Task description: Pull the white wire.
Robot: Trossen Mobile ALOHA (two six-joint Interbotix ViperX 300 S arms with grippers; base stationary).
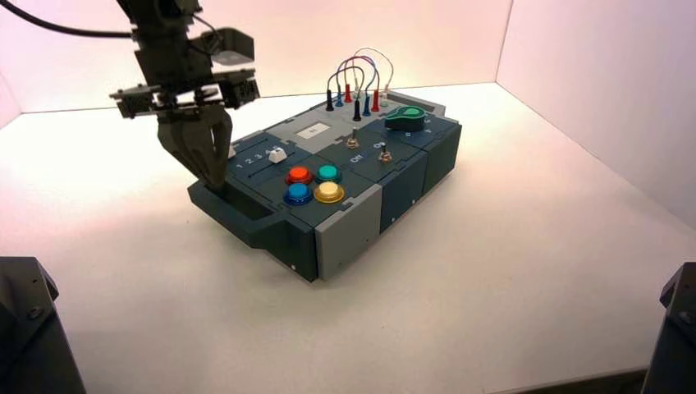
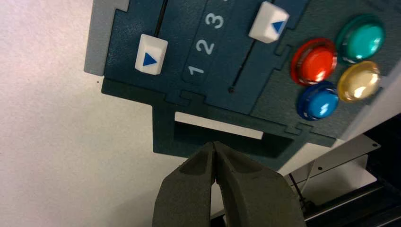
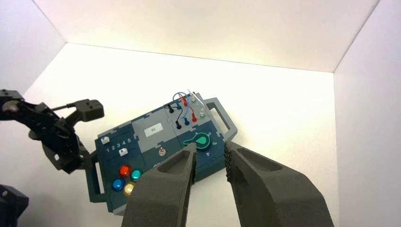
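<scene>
The white wire arches at the box's far end, upper centre of the high view. The left tool, fingers together, presses at the handle. The right tool, fingers apart, hangs high and may catch neighbouring wires.

Wires at box rear — buttons in front

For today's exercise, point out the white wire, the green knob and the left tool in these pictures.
white wire [image 1: 386,62]: high view, on its arch.
green knob [image 1: 405,118]: high view, on its top.
left tool [image 2: 215,147]: left wrist view, at its shut tips.
</scene>
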